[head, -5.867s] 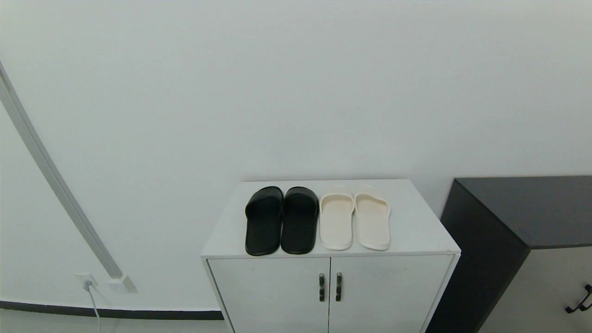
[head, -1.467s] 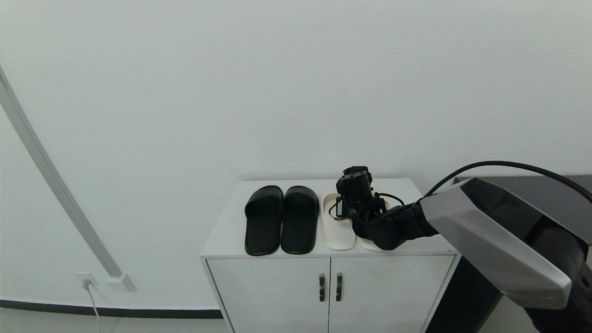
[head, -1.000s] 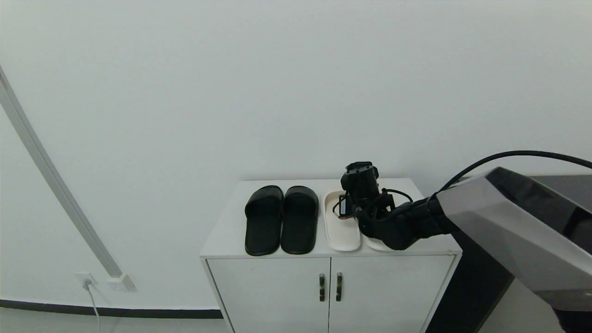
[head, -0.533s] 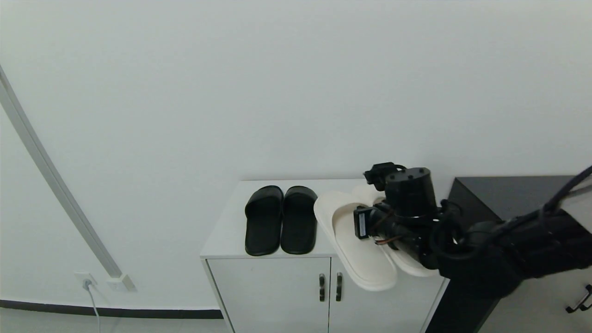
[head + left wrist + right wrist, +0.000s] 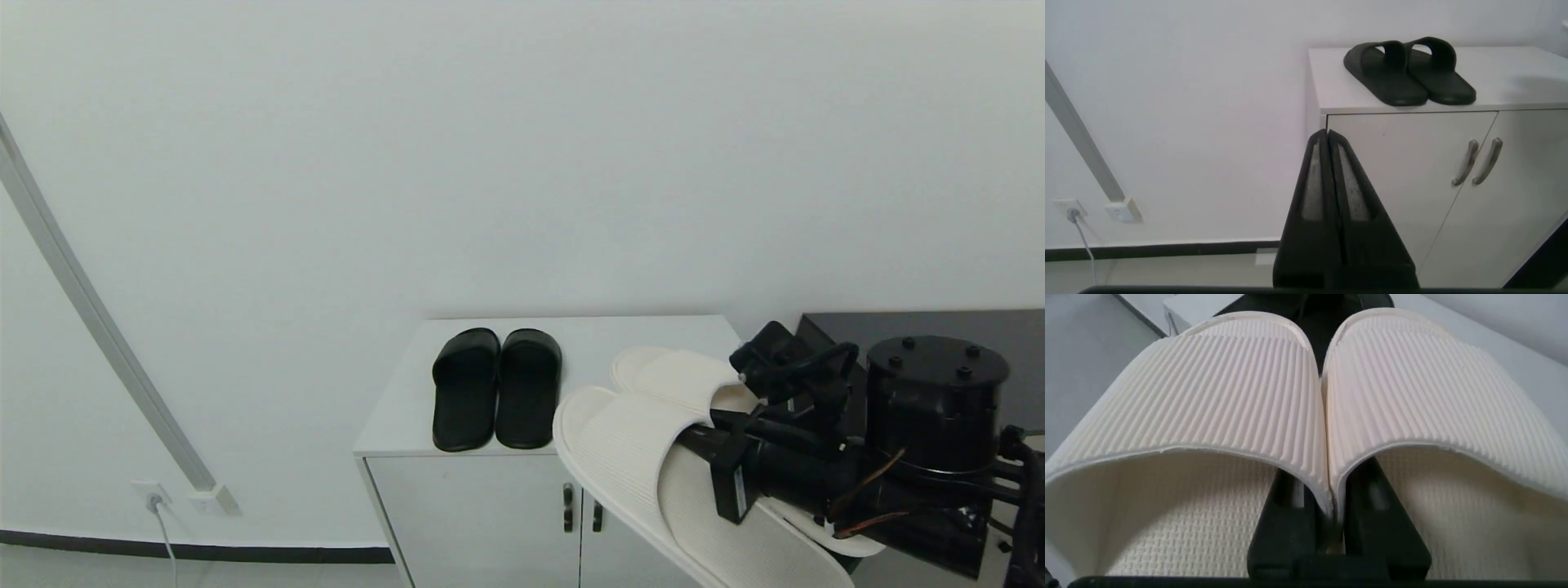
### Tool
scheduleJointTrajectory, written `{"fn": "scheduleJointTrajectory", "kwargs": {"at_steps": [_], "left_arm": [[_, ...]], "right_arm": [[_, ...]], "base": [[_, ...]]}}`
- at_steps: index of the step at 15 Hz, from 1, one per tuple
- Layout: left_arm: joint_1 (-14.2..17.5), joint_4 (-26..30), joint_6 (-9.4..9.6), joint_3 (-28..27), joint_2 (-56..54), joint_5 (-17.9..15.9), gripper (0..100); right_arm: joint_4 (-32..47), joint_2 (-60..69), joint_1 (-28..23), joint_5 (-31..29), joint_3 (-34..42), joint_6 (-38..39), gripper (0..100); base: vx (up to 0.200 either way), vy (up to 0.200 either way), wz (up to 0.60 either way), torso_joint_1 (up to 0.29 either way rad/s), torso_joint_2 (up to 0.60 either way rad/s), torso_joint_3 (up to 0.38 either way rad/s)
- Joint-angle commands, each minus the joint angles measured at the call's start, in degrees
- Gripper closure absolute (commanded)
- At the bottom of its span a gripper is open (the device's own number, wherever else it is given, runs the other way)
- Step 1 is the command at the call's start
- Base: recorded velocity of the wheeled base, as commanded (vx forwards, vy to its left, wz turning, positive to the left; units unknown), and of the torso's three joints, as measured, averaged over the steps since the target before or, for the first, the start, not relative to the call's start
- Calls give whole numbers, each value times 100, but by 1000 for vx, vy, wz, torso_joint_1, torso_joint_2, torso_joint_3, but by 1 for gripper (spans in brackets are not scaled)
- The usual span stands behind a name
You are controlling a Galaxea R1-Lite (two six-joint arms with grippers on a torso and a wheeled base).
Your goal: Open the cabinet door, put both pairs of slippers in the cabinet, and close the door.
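A plain white wall (image 5: 522, 163) takes up most of the frame. A grey strip (image 5: 82, 310) slants down its left side and ends beside a socket (image 5: 151, 493) at lower left, above a dark skirting (image 5: 196, 552) and pale floor (image 5: 82, 576). A white cabinet (image 5: 392, 416) stands at lower centre, with a dark cabinet (image 5: 939, 322) to its right.

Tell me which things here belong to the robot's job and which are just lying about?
Job: white slippers, black slippers, white cabinet with shut doors.
Lying about: dark cabinet, wall socket, slanted wall strip.

Two black slippers (image 5: 467, 392), two cream slippers (image 5: 629, 441) (paired)
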State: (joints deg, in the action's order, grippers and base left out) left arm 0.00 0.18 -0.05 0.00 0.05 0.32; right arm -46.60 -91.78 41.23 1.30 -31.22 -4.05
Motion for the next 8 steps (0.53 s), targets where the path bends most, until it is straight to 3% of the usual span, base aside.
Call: {"fn": "scheduleJointTrajectory", "kwargs": {"at_steps": [1,4,8], "left_arm": [[0,-1,-4,0,4,3,100],[0,-1,-4,0,4,3,100],[0,-1,-4,0,4,3,100]], "right_arm": [[-7,170,8,80,107,-149,100],[-7,161,34,221,195,-668,100],[-7,64,78,502,204,-553,100]], "base": [[0,0,0,0,0,0],[0,0,0,0,0,0],[0,0,0,0,0,0]]}}
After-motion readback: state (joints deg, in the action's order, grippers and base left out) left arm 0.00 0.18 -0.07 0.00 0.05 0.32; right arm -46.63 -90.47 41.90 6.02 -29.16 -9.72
